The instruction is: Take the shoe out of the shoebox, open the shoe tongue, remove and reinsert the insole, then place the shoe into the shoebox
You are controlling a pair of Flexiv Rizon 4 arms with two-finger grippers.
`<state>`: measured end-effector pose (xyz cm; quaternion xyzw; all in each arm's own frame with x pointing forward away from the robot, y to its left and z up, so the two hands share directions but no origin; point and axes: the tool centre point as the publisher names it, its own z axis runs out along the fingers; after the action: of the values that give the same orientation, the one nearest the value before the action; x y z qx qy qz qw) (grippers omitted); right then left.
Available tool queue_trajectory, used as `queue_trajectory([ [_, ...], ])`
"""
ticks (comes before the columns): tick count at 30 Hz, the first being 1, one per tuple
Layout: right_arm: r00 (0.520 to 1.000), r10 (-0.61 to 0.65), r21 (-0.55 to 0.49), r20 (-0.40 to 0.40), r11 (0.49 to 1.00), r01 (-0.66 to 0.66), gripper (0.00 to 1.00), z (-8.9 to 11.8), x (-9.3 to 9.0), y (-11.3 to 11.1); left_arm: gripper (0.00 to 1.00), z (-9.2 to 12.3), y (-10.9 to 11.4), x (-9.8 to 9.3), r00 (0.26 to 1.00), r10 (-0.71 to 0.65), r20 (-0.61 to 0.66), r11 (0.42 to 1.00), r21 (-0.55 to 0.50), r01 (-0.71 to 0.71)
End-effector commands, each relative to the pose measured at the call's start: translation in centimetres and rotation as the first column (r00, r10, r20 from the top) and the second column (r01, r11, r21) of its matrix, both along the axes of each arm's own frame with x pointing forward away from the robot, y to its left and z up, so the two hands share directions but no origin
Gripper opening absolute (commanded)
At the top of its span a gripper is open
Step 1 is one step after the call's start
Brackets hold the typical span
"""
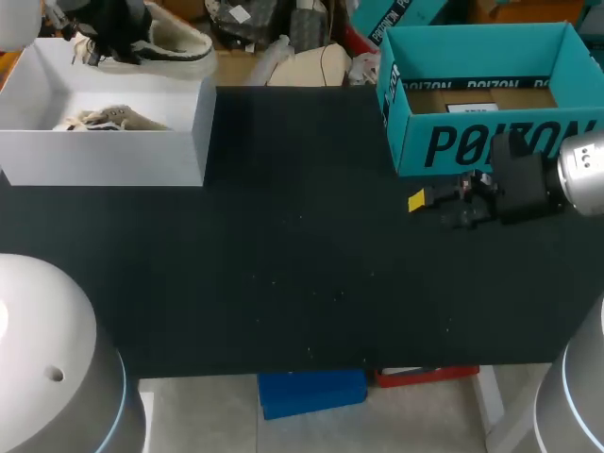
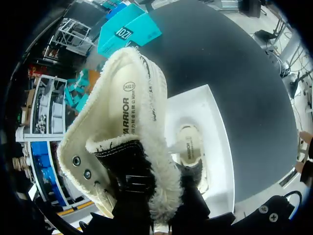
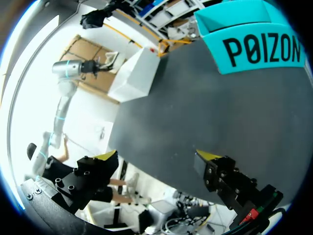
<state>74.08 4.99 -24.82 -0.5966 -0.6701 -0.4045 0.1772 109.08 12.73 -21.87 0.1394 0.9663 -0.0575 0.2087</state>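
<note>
**Fleece-lined shoe held above the white shoebox**

The cream fleece-lined shoe (image 1: 159,38) hangs in the air over the far side of the white cardboard shoebox (image 1: 104,159), clear of its walls. The left gripper (image 2: 157,200) is clamped on the shoe's fleecy collar beside the black tongue, though the shoe covers its yellow tips. A second cream shoe (image 1: 113,119) lies inside the shoebox.

The shoebox sits on a black table (image 1: 302,274). Well across the table from it stands an open teal cardboard box (image 1: 491,142).

The left arm's wrist points steeply down above the shoebox. The right arm comes in well above the table, well apart from the shoebox and just in front of the teal box. The right gripper (image 3: 157,159) has its fingers spread wide with nothing between them.

Only the left wrist view looks down into the held shoe, showing its pale insole (image 2: 126,110), with the second shoe in the shoebox beneath. The right wrist view shows the left arm (image 3: 66,68) rising beyond the shoebox.
</note>
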Motion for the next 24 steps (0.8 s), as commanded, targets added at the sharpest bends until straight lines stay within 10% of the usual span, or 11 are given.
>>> queue_trajectory([
  [1, 1.0, 0.0, -0.002, -0.001, 1.0, 0.0, 1.0, 0.0, 0.0, 0.1, 0.0, -1.9, 3.1, 1.0, 0.998, 0.051, 0.045, 0.998, -0.05, -0.049],
  [11, 1.0, 0.0, -0.002, -0.001, 1.0, 0.0, 1.0, 0.0, 0.0, 0.1, 0.0, -4.9, 7.8, 3.0, 0.995, 0.097, 0.019, 0.994, -0.057, -0.096],
  [24, 1.0, 0.0, -0.002, -0.001, 1.0, 0.0, 1.0, 0.0, 0.0, 0.1, 0.0, -8.9, 7.9, 6.5, 0.997, 0.072, -0.04, 0.997, -0.017, -0.072],
])
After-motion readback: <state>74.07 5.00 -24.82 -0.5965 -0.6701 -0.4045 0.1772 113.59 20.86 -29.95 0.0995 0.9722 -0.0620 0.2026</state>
